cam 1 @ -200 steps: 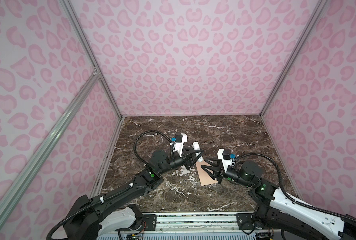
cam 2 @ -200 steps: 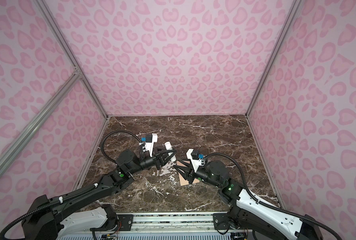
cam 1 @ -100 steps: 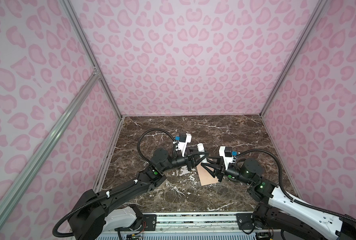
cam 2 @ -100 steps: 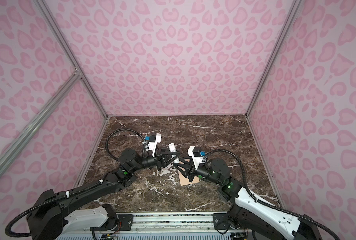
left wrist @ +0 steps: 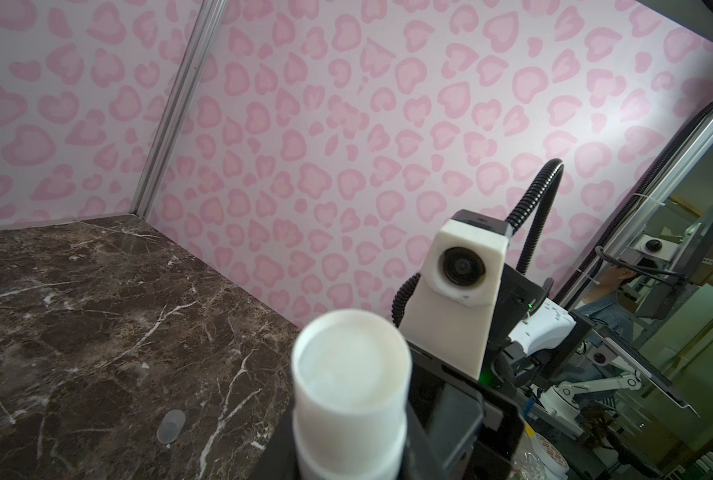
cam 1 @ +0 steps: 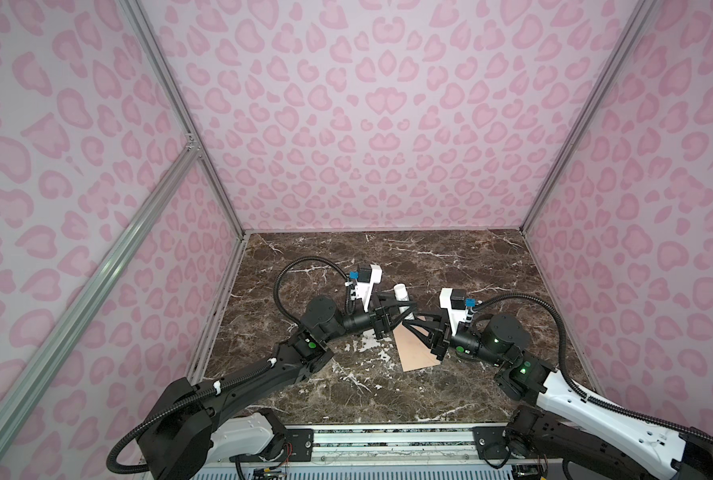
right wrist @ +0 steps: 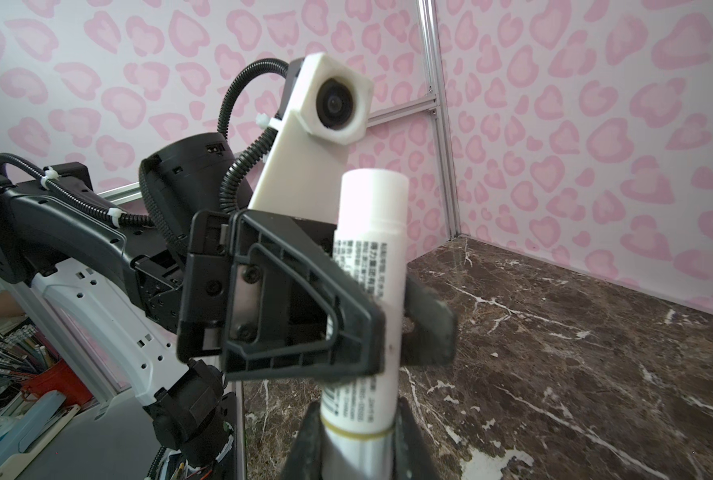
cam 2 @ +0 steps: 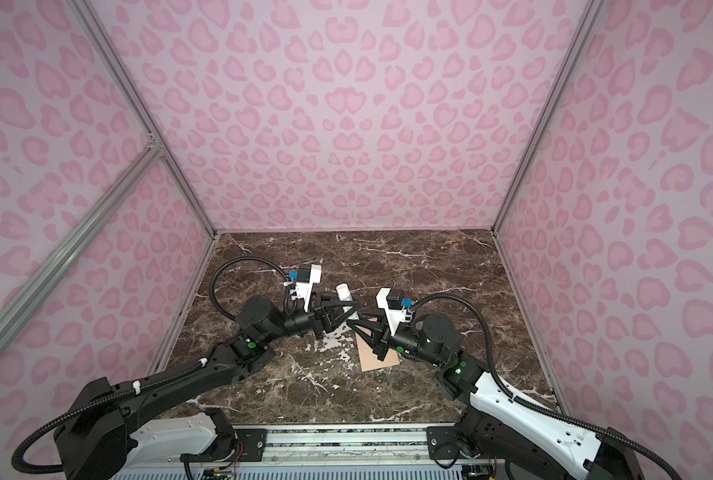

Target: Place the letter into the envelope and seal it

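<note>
The peach envelope (cam 1: 415,353) (cam 2: 377,357) lies flat on the marble floor, partly under my right gripper. The letter is out of view. A white glue stick (cam 1: 400,293) (cam 2: 343,292) is held up above the floor between both arms. My left gripper (cam 1: 408,314) (left wrist: 350,457) is shut on its middle, as the black fingers (right wrist: 305,316) show in the right wrist view. My right gripper (cam 1: 409,327) (right wrist: 357,449) is shut on the tube's lower end (right wrist: 359,415), one finger on each side, just below the left gripper.
A small translucent cap (left wrist: 171,424) lies on the marble floor (cam 1: 450,266). Pink patterned walls close in the back and both sides. The two wrist cameras (left wrist: 463,266) (right wrist: 338,104) face each other at close range.
My left arm brought the glue stick rightwards to the right gripper. The right gripper's fingers closed on the tube's lower end. The envelope has not moved.
</note>
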You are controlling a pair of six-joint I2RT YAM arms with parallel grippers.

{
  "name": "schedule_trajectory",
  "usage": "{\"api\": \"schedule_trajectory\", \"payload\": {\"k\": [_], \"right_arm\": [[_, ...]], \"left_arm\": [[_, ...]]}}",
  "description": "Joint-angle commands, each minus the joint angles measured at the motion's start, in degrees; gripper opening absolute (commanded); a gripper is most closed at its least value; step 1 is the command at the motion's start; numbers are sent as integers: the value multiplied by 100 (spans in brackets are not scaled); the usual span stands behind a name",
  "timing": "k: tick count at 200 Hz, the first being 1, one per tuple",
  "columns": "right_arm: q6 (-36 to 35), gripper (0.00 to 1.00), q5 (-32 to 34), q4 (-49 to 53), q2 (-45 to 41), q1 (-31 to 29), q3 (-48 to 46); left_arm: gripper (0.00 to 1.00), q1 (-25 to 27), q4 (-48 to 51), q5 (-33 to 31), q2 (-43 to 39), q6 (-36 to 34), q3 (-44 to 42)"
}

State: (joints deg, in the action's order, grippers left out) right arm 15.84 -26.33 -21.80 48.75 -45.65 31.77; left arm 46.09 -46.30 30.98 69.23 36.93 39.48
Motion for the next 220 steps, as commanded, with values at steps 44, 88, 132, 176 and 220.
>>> {"api": "schedule_trajectory", "payload": {"k": [44, 88, 132, 176, 220], "right_arm": [[-801, 11, 1829, 512, 222, -721, 409], [-1764, 12, 4911, -110, 598, -2081, 512], [-2417, 15, 6235, -163, 1607, -2944, 1085], [-2111, 32, 6561, 712, 1494, -2961, 1060], [-1379, 44, 5973, 2076, 196, -1852, 47]], "left_arm": [[4, 155, 1067, -1308, -328, -616, 144], [4, 190, 1125, -2166, -461, -520, -12], [4, 193, 1079, -2354, -501, -489, -44], [4, 183, 1317, -2685, -819, -670, -142], [4, 93, 1671, -2827, -1129, -995, -211]]}}
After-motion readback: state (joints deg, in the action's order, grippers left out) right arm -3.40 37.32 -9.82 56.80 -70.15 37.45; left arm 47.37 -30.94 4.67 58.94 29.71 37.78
